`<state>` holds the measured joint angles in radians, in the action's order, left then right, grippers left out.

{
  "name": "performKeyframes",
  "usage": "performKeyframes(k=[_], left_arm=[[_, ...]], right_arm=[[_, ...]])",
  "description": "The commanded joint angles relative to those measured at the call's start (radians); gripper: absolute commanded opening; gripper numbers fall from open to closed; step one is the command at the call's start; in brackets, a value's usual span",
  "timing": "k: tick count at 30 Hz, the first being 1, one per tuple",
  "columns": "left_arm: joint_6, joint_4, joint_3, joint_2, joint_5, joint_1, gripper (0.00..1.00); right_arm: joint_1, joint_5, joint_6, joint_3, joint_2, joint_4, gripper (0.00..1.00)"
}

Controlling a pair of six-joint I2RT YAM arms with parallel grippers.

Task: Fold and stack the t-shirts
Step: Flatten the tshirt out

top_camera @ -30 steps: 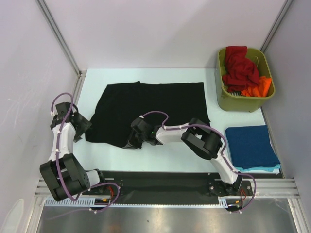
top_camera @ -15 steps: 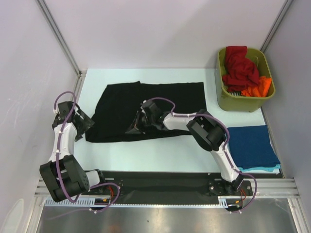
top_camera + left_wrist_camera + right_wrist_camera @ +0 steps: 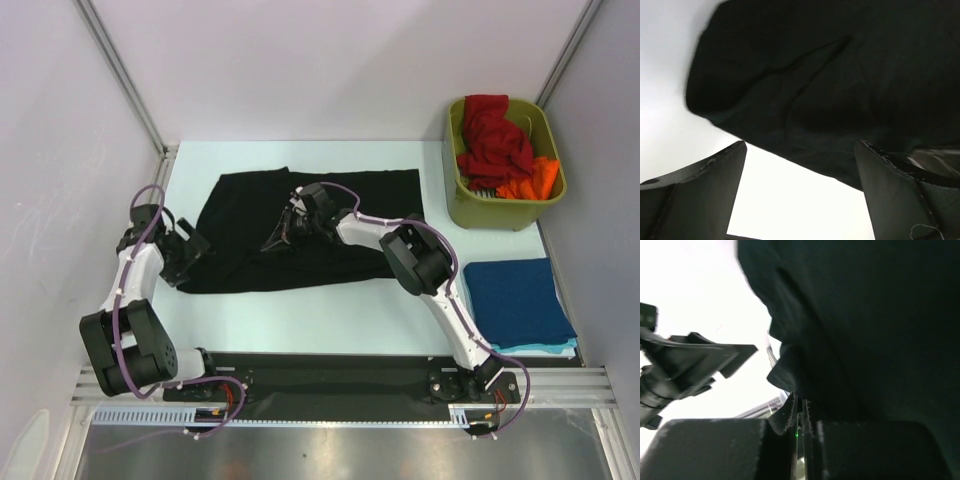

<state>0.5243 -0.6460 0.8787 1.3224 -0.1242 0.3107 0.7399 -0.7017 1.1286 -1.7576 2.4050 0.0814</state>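
A black t-shirt [image 3: 240, 215] is spread out on the table [image 3: 300, 320], left of the middle. The right gripper is held over the left part of it. The fingers of that gripper are pressed tight together above the cloth, and nothing is held in them.

The left gripper [image 3: 187, 258] is placed at the left edge of the black t-shirt, low over the table. Its fingers are held wide apart and nothing is held between them. Only the shirt edge and the white table are seen past them.

An olive-green bin [image 3: 460, 205] is stood at the far right corner. A red t-shirt [image 3: 495, 140] is piled in it, and an orange t-shirt [image 3: 530, 182] is tucked in beside the red one.

On the near right of the table, a dark blue t-shirt [image 3: 518, 300] is laid folded on top of a teal t-shirt [image 3: 545, 349]. Only a thin strip of the teal one is seen.
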Motion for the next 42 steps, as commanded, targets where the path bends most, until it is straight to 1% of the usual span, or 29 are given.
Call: performKeyframes(k=[1,2,4,5,6,7,8,9,10,11,12,13,14,15,16,17,19,20,21,22,23,24,25,27,28,30,36,39,42], left_arm=[[0.043,0.046,-0.012,0.018,-0.083,-0.007,0.95],[0.045,0.042,-0.014,0.027,-0.084,-0.009,0.93],[0.051,0.042,-0.023,0.047,-0.084,-0.009,0.92],[0.057,0.048,-0.027,0.049,-0.087,-0.007,0.91],[0.063,0.054,-0.043,0.049,-0.098,-0.007,0.91],[0.080,0.062,-0.049,0.049,-0.104,-0.005,0.91],[0.088,0.068,-0.052,0.049,-0.109,-0.007,0.89],[0.098,0.072,-0.060,0.047,-0.121,-0.005,0.88],[0.120,0.078,-0.066,0.044,-0.132,-0.007,0.86],[0.131,0.098,-0.073,0.032,-0.135,-0.007,0.83],[0.155,0.111,-0.095,0.023,-0.132,-0.007,0.83],[0.166,0.118,-0.105,0.014,-0.130,-0.007,0.82],[0.180,0.123,-0.119,0.002,-0.123,-0.005,0.81],[0.201,0.135,-0.130,-0.002,-0.124,-0.007,0.81],[0.209,0.156,-0.138,0.000,-0.127,-0.007,0.81],[0.216,0.166,-0.141,0.001,-0.124,-0.007,0.81],[0.230,0.178,-0.149,0.014,-0.120,-0.009,0.80],[0.232,0.168,-0.146,0.021,-0.114,-0.007,0.80],[0.232,0.167,-0.138,0.032,-0.111,-0.007,0.79],[0.230,0.174,-0.139,0.035,-0.114,-0.009,0.79],[0.229,0.189,-0.139,0.040,-0.112,-0.007,0.78],[0.224,0.192,-0.141,0.043,-0.111,-0.009,0.77],[0.221,0.195,-0.141,0.050,-0.109,-0.007,0.73],[0.214,0.198,-0.142,0.060,-0.107,-0.009,0.70],[0.212,0.203,-0.142,0.066,-0.109,-0.009,0.67],[0.198,0.204,-0.139,0.072,-0.106,-0.009,0.63],[0.155,0.178,-0.104,0.112,-0.081,-0.009,0.61],[0.154,0.186,-0.078,0.139,-0.089,-0.009,0.57],[0.148,0.190,-0.064,0.155,-0.089,-0.009,0.51]], right_arm=[[-0.004,-0.074,-0.023,-0.031,0.019,-0.023,0.08],[-0.005,-0.081,-0.032,-0.028,0.017,-0.029,0.10],[-0.011,-0.084,-0.047,-0.023,0.005,-0.051,0.19],[-0.019,-0.078,-0.106,-0.025,-0.006,-0.124,0.26],[-0.023,-0.062,-0.149,-0.031,-0.018,-0.167,0.39],[-0.030,-0.050,-0.197,-0.046,-0.050,-0.219,0.43],[-0.046,-0.039,-0.254,-0.060,-0.062,-0.341,0.45],[-0.059,-0.026,-0.336,-0.069,-0.082,-0.397,0.49],[-0.072,-0.022,-0.380,-0.071,-0.117,-0.446,0.50],[-0.085,-0.015,-0.419,-0.065,-0.144,-0.545,0.52],[-0.118,0.025,-0.514,-0.060,-0.170,-0.602,0.54],[-0.134,0.053,-0.559,-0.040,-0.231,-0.656,0.55],[-0.155,0.074,-0.594,-0.027,-0.263,-0.748,0.55],[-0.195,0.117,-0.663,-0.005,-0.297,-0.782,0.56],[-0.218,0.139,-0.691,0.018,-0.341,-0.808,0.56],[-0.238,0.158,-0.725,0.076,-0.418,-0.840,0.57],[-0.313,0.205,-0.779,0.144,-0.504,-0.859,0.60],[-0.341,0.208,-0.786,0.229,-0.580,-0.861,0.60],[-0.414,0.203,-0.788,0.271,-0.616,-0.856,0.60],[-0.451,0.199,-0.790,0.320,-0.648,-0.847,0.61],[-0.491,0.183,-0.790,0.396,-0.715,-0.824,0.60],[-0.528,0.179,-0.790,0.433,-0.739,-0.813,0.61],[-0.592,0.176,-0.787,0.460,-0.763,-0.804,0.61],[-0.638,0.169,-0.779,0.515,-0.812,-0.795,0.61],[-0.666,0.171,-0.776,0.527,-0.826,-0.781,0.60],[-0.678,0.182,-0.770,0.549,-0.854,-0.769,0.60],[-0.702,0.212,-0.774,0.550,-0.843,-0.776,0.60],[-0.708,0.235,-0.771,0.561,-0.836,-0.775,0.60],[-0.709,0.283,-0.777,0.563,-0.828,-0.781,0.60]])
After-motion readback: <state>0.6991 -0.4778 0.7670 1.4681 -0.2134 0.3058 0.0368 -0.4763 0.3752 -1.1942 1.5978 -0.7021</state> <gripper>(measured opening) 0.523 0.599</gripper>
